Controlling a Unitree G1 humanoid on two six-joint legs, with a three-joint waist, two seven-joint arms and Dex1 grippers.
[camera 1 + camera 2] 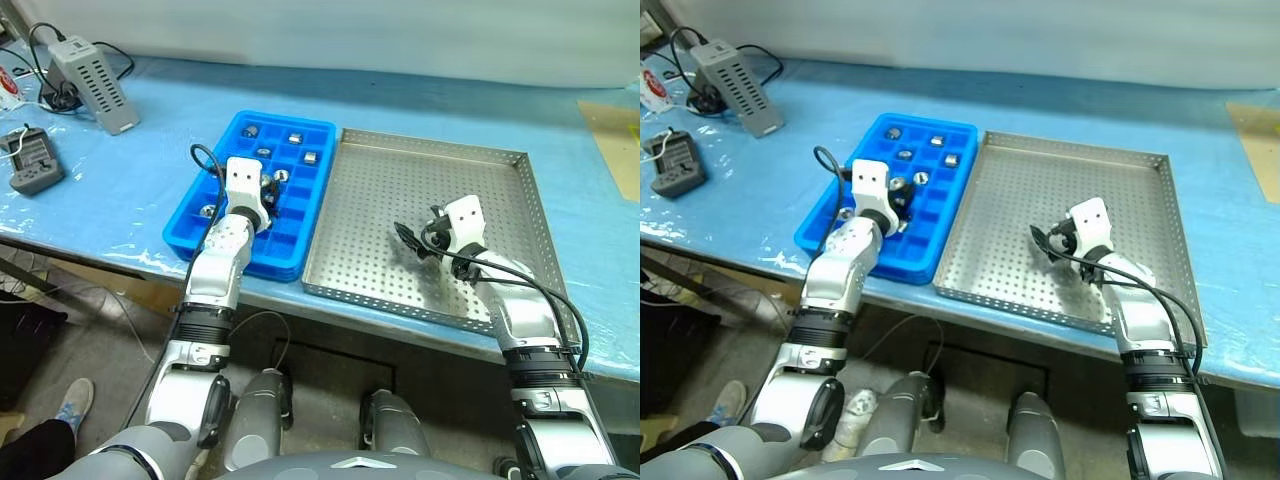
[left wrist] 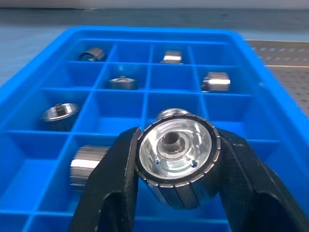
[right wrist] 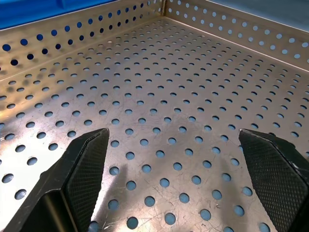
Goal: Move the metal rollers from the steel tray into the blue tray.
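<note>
Clamped between the two black fingers (image 2: 108, 193) of the left tool (image 2: 176, 166), a metal roller (image 2: 177, 162) is held end-on over the near half of the blue tray (image 1: 180, 225), which lies on the blue-covered table (image 1: 130, 170) just left of the steel tray (image 1: 525, 215). Several other rollers are seen already lying in the blue tray's compartments, one (image 2: 59, 113) to the left, one (image 2: 216, 81) toward the far right and one (image 2: 90, 162) in a near cell just beside the left tool's finger. The right tool (image 3: 181, 186) is held with its fingers spread wide and nothing between them, low over the perforated floor of the steel tray, where no roller is seen on the visible floor. The chief risk is judged to lie in the release: the held roller appears to hang above a divider wall or above a cell already taken, since a rounded metal top (image 2: 173, 114) shows just behind it, so a drop from here could land on a rib, roll into an occupied cell or strike a neighbour. A grip on a smooth rounded flank is also judged liable to slip if the wrist is tilted. A finger lowered too far could catch a wall and shift the light plastic tray.
</note>
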